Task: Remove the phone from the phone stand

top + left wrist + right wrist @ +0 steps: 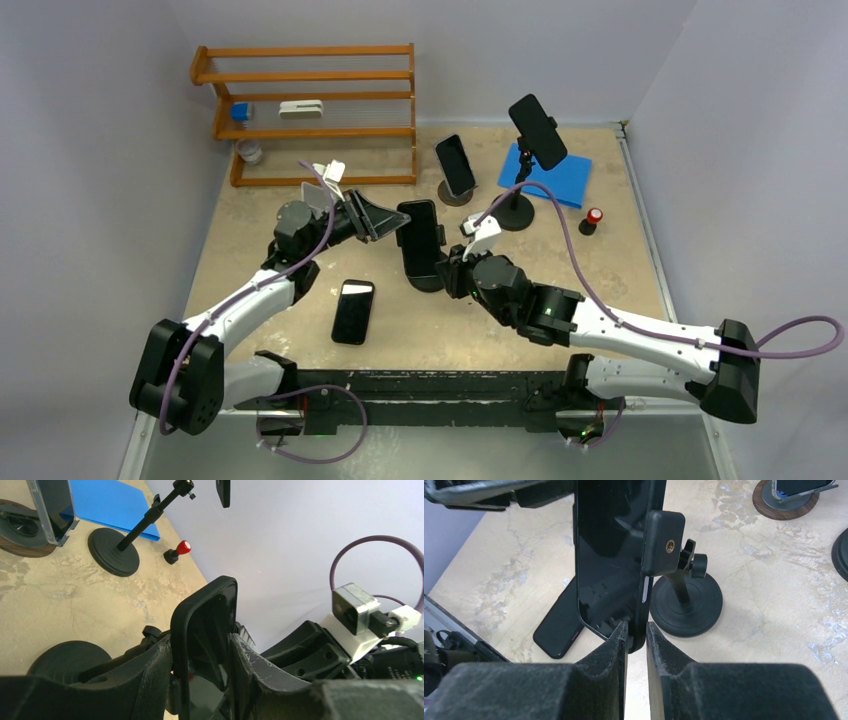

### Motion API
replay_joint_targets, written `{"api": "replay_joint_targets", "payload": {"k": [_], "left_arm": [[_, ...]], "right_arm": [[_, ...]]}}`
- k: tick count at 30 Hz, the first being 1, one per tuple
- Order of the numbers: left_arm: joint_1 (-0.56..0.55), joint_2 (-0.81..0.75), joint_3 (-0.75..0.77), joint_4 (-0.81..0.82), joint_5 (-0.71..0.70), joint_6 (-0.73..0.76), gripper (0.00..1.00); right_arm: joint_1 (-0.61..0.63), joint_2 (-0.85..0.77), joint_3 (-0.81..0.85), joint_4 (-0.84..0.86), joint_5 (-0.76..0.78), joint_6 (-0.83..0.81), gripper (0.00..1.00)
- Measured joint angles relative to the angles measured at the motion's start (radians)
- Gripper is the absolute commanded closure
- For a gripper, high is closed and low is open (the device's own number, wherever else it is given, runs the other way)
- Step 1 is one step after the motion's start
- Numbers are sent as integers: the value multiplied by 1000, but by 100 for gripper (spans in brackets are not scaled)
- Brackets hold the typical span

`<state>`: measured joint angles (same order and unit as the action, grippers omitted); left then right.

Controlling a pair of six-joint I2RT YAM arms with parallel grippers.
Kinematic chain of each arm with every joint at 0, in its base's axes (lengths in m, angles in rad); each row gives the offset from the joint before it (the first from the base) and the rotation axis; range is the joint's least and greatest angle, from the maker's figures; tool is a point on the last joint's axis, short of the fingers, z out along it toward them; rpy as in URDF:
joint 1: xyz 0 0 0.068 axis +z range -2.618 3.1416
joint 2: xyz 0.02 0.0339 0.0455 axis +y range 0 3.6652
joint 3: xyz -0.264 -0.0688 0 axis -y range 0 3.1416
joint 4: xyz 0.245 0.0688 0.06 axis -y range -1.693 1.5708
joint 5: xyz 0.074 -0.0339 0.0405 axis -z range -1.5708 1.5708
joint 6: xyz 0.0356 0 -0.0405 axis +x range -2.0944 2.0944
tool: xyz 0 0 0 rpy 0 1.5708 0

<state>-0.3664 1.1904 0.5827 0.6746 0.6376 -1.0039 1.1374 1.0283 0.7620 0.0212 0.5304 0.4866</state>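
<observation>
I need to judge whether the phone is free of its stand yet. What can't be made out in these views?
Right wrist: the top of the phone is cut off by the upper edge. Whether the clamp grips it cannot be told.
Top external: the clamp is hidden behind the phone, between the left gripper and right gripper.
Left wrist: the phone's lower end is covered by the left gripper and cut off by the bottom edge.

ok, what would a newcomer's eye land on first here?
Both arms meet mid-table on one black phone clamped in a small stand: the left jaws are closing around its top end, the right jaws pinch its bottom edge. After that, the spares: a second phone lies flat near the left arm. A third phone sits high on a tall stand at the back, beside a blue mat.
</observation>
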Motion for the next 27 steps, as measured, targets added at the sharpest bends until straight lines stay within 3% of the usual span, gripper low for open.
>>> {"api": "replay_joint_targets", "payload": {"k": [21, 27], "left_arm": [[2, -1, 39, -19, 30, 30, 62], [4, -1, 58, -45, 45, 52, 49]], "right_arm": [[-24, 50, -15, 45, -39, 11, 82], [-31, 50, -14, 47, -51, 11, 66]]}}
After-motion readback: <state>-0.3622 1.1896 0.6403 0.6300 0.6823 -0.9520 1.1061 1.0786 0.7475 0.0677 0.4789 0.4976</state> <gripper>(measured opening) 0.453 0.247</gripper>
